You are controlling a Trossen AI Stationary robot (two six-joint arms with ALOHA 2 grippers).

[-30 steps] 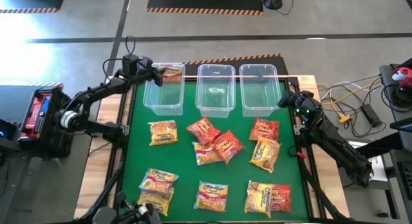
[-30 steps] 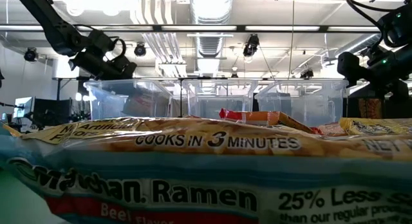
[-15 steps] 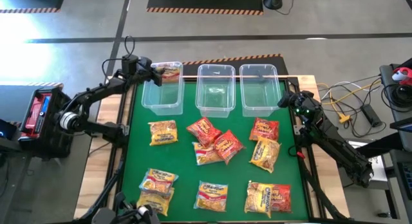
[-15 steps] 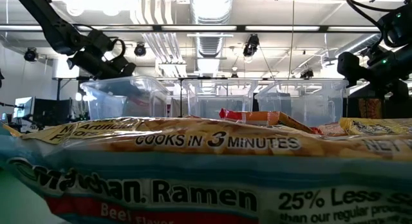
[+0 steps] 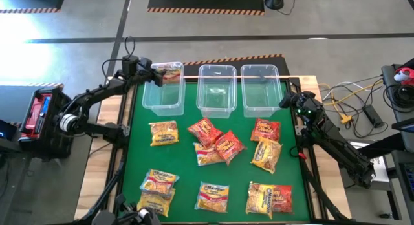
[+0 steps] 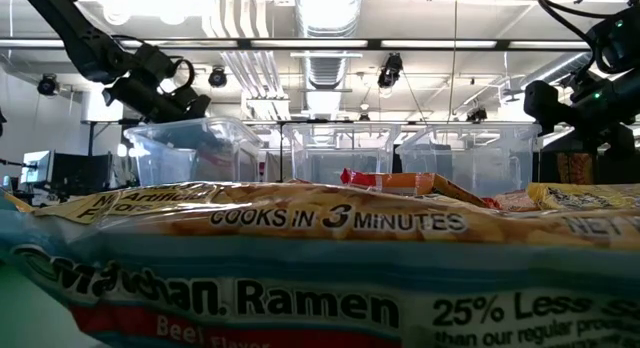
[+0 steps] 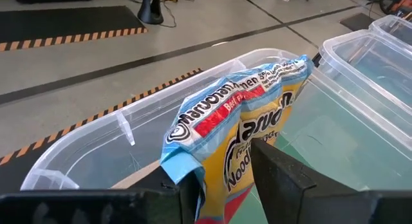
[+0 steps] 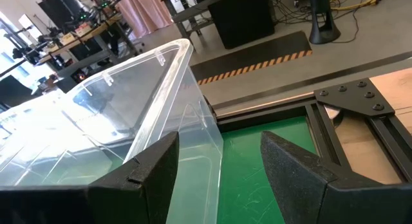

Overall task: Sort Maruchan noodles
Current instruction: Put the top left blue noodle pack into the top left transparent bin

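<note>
three bins in a row along the far edge of the mat (image 5: 132, 154): left bin (image 5: 163, 89), middle bin (image 5: 216, 89), right bin (image 5: 260, 89). one packet (image 5: 169, 72) over the left bin's far end, between the left gripper (image 5: 152, 71) fingers. remaining packets (image 5: 217, 146) spread on the mat nearer than the bins. right gripper (image 5: 289, 99) just beside the right bin's right wall.
</note>
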